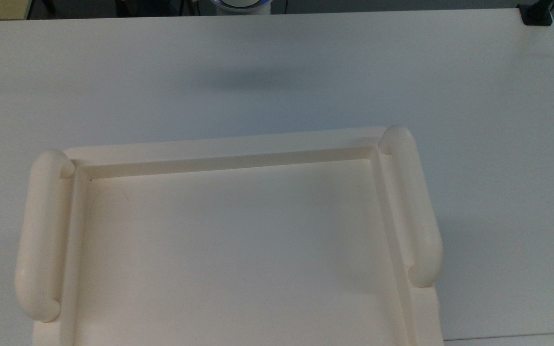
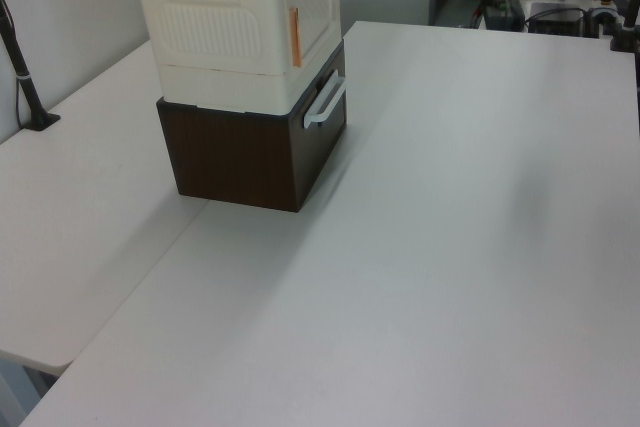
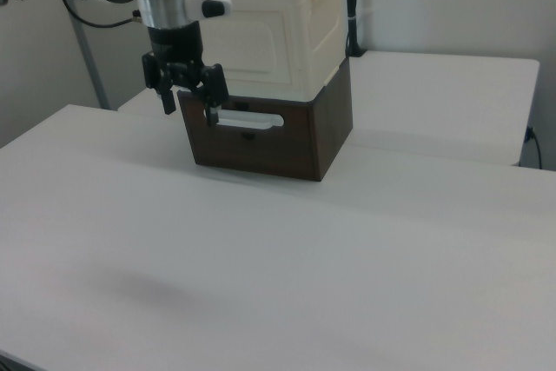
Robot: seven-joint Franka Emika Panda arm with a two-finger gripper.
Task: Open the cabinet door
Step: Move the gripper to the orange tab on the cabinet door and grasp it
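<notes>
Spanning the foreground of the right view: white desk point(image 3: 365, 267), bare surface.

Hanging next, at the right view's left: tool point(image 3: 188, 105), black, fingers point(image 3: 165, 97) spread apart, nothing between them, pointing down in front of the upper left corner of the brown base. Contact with the base's handle: none.

Standing behind it on the desk: dark brown drawer unit point(image 3: 287, 145) with a white horizontal bar handle point(image 3: 249, 119); in the left view, the same handle point(image 2: 325, 102) on the face towards the left view's right.

Stacked on top: cream cabinet point(image 2: 215, 27). On its front, above the drawer: cabinet door point(image 3: 248, 41), flush with the body, shut; in the left view, an orange strip point(image 2: 295, 23) at its edge.

Capping the stack, seen in the top view: recessed cream top point(image 1: 238, 250) between two rounded rails point(image 1: 41, 235).
</notes>
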